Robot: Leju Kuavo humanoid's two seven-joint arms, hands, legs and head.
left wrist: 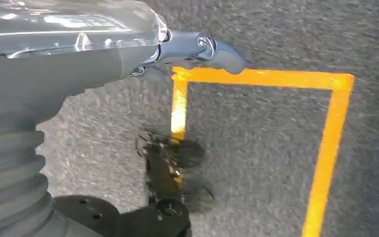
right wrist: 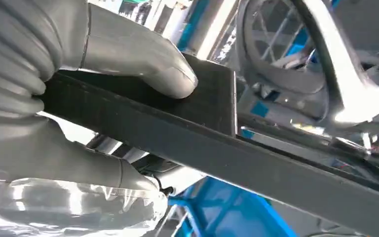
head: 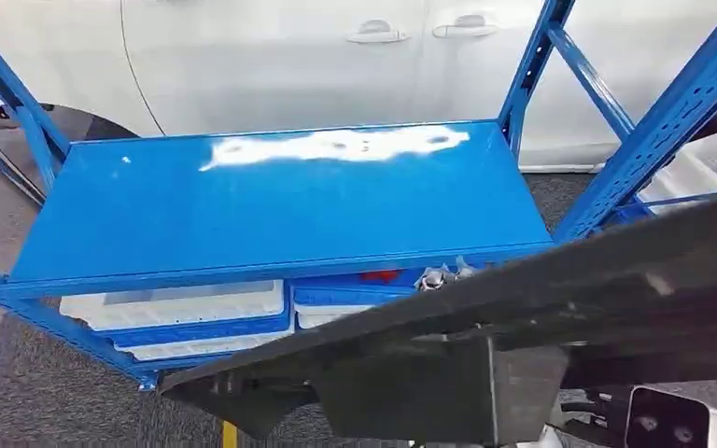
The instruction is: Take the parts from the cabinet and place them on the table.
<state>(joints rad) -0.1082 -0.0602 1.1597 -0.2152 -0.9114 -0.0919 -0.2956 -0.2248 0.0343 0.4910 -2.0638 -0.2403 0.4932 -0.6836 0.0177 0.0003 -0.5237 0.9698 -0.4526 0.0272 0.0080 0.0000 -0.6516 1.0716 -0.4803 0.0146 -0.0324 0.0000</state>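
Note:
A long black part (head: 523,317) crosses the lower right of the head view at a slant, in front of the blue cabinet shelf (head: 271,205). My right hand (right wrist: 118,49) grips this black part (right wrist: 256,163), with the thumb (right wrist: 172,79) pressed on its flat upper face and the other fingers hidden beneath it. My left hand (left wrist: 197,49) hangs over the floor, thumb stretched out, with nothing in it. The top shelf is bare apart from a bright glare patch.
Below the shelf sit white bins (head: 177,303) in blue trays, with small silver parts (head: 443,275) and something red (head: 380,276) beside them. A white car (head: 289,56) stands behind the rack. Yellow floor tape (left wrist: 325,148) marks the grey carpet.

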